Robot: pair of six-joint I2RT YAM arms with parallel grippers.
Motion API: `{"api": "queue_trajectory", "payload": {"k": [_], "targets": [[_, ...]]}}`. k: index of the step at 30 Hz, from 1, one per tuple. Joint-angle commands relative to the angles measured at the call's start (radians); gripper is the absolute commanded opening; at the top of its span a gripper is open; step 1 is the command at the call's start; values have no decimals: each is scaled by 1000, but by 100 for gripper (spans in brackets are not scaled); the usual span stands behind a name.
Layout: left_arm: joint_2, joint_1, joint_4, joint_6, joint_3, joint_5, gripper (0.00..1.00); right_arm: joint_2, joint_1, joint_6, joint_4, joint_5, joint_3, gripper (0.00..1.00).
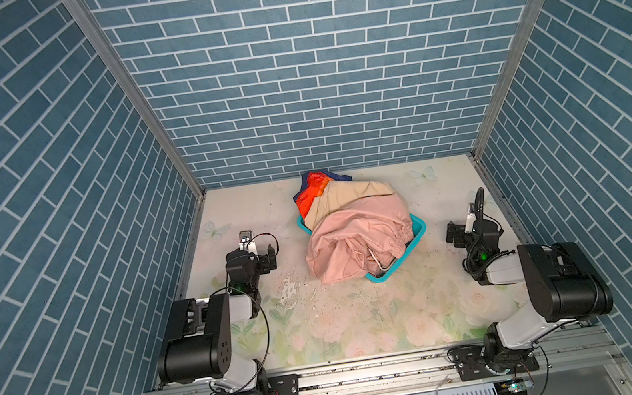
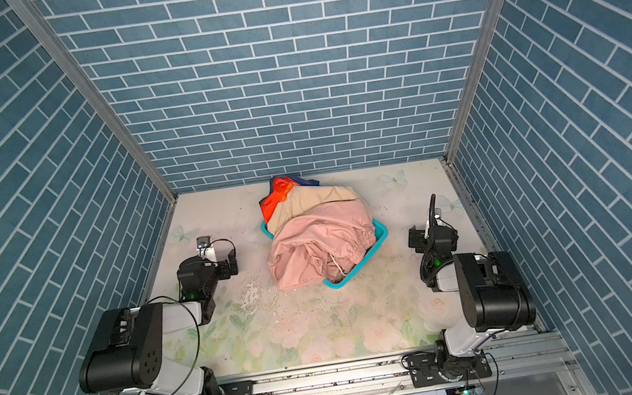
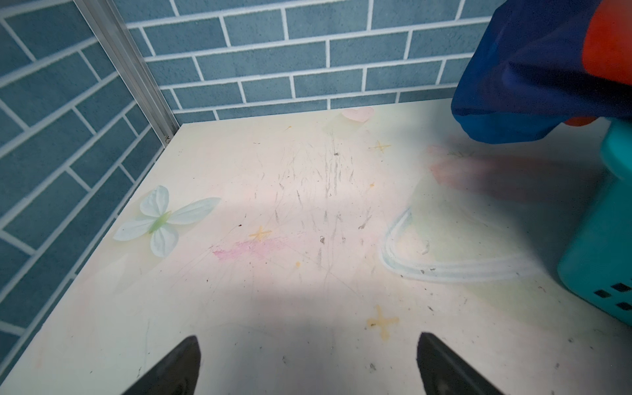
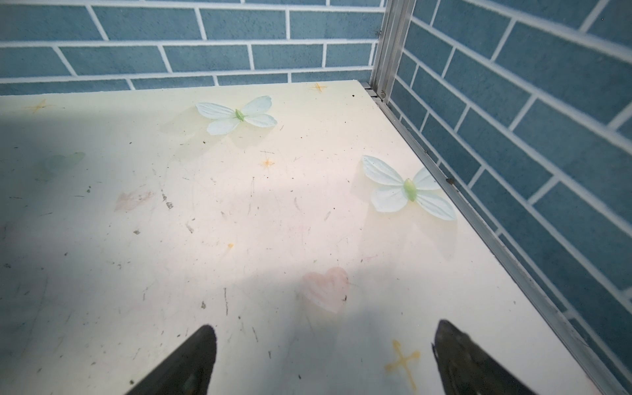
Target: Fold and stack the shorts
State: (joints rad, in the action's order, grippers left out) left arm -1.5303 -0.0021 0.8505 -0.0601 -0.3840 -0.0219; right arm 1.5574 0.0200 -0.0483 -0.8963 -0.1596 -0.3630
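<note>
Two grippers stand spread wide and empty over a scuffed floral table (image 1: 366, 326). The left gripper (image 3: 307, 342) and the right gripper (image 4: 325, 328) each hover above bare surface, well apart from the laundry that sits between them.

Nothing is folded yet. All three shorts lie heaped in a teal basket (image 1: 419, 227) toward the back of the table. The pink shorts (image 1: 349, 240) are on top and spill over the basket's near rim toward the tabletop. The beige shorts (image 1: 356, 195) lie behind them. The orange-red and navy-blue shorts (image 1: 312, 195) hang over the far rim, close to the back wall (image 1: 310, 81).

By the look of it, the whole job remains: each pair must be pulled out, flattened, folded and stacked. Open room lies in front of the basket, a broad bare stretch across the table's near half. The side walls (image 1: 54, 201) stand near each gripper, and the table's front edge meets a metal rail (image 1: 372, 371).
</note>
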Motion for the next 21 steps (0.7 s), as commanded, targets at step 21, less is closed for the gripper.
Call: {"api": "queue_trajectory", "payload": {"k": [21], "targets": [[453,-59,-1051,798,-360,-164,100,-442,-347,-178,1019,-40,-514,99]]}}
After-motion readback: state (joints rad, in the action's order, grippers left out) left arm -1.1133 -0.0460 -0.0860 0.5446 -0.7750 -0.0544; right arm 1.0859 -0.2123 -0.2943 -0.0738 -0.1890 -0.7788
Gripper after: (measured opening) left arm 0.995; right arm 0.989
